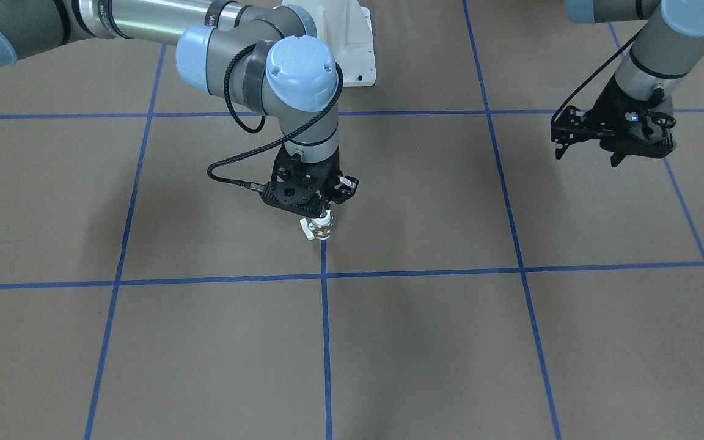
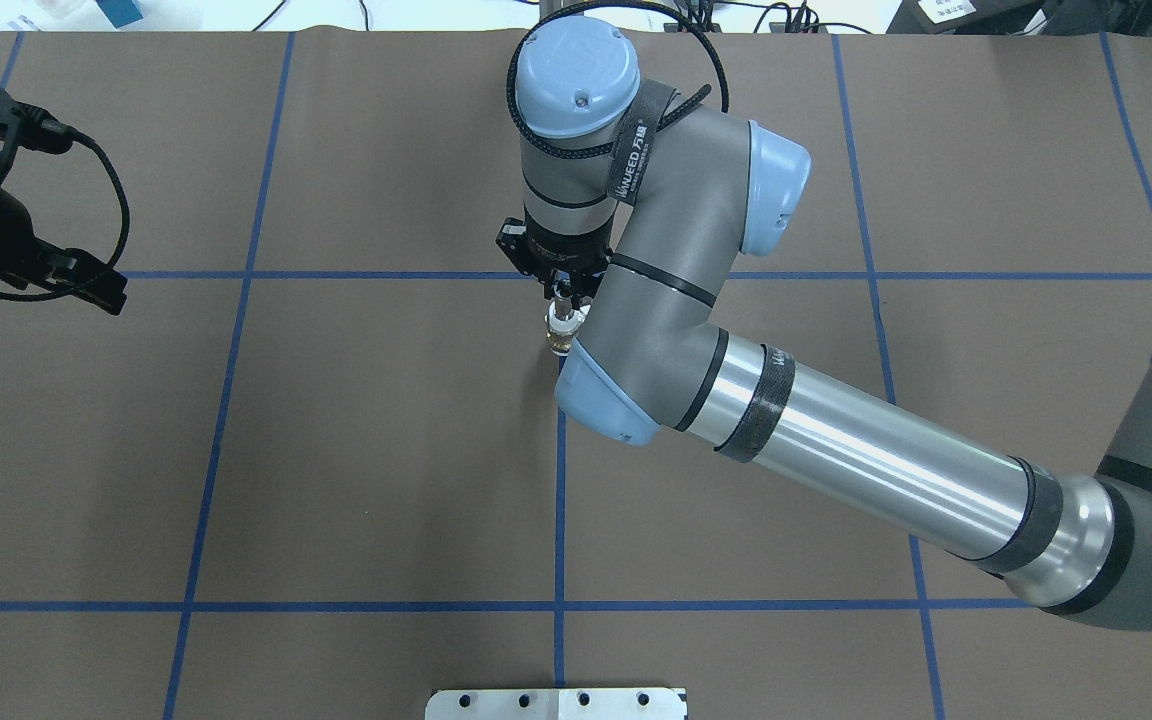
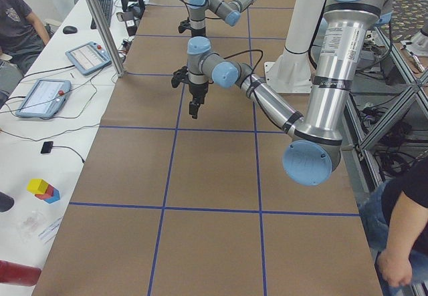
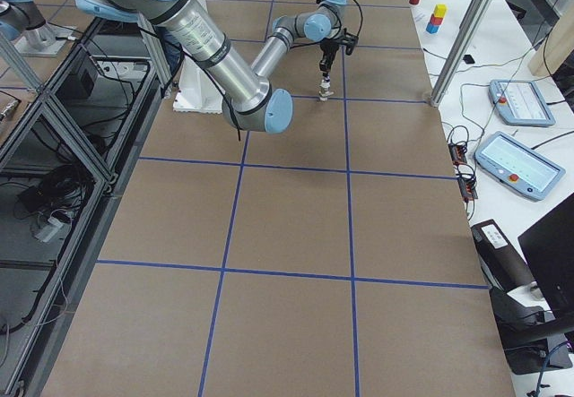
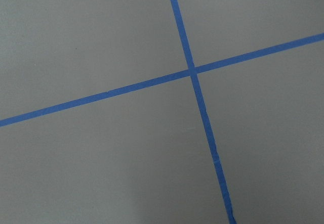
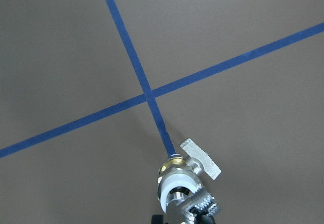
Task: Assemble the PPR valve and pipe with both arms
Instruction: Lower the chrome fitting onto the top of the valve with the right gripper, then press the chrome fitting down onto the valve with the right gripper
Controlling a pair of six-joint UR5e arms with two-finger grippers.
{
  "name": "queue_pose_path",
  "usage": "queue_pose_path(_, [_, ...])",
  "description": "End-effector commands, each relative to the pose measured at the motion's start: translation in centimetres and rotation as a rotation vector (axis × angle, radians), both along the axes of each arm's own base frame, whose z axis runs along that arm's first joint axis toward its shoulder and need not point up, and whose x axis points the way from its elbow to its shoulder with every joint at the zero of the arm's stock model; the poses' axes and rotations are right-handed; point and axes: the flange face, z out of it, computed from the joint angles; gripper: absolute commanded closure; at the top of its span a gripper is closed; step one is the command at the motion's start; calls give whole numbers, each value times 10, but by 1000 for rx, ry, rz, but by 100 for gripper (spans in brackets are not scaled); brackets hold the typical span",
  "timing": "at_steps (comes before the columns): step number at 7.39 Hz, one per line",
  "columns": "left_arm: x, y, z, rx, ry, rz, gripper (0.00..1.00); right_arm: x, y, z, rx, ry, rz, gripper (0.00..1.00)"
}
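Observation:
My right gripper [image 1: 322,215] is near the table's middle, pointing down and shut on the silvery pipe [image 6: 196,203]. Below the pipe is the PPR valve [image 1: 320,228], with a white ring, a brass middle and a side handle tab [image 6: 201,158]. The valve is right at the table surface over a blue tape line. I cannot tell whether it touches. It also shows in the overhead view [image 2: 562,333] and the right side view [image 4: 323,88]. My left gripper [image 1: 616,160] hangs far off at the table's left side [image 2: 108,292]. It looks open and empty.
The brown table cover carries a grid of blue tape lines [image 5: 192,71]. The white bolted pedestal [image 1: 355,43] stands at the robot's side. A side bench holds tablets [image 3: 43,97] and coloured blocks [image 3: 43,189]. A metal post [image 3: 100,22] stands at the table's edge.

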Motion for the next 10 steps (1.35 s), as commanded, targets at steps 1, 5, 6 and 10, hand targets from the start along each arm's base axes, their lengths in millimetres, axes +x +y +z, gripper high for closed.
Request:
queue_pose_path(1, [0, 0, -1, -3, 1, -5, 0, -1, 1, 2, -1, 3, -2, 100])
queue_pose_path(5, [0, 0, -1, -3, 2, -6, 0, -12, 7, 4, 11, 18, -5, 100])
queue_pose_path(6, [0, 0, -1, -5, 1, -7, 0, -12, 7, 3, 13, 17, -6, 100])
queue_pose_path(10, [1, 2, -3, -31, 13, -17, 0, -13, 6, 2, 17, 19, -4, 100])
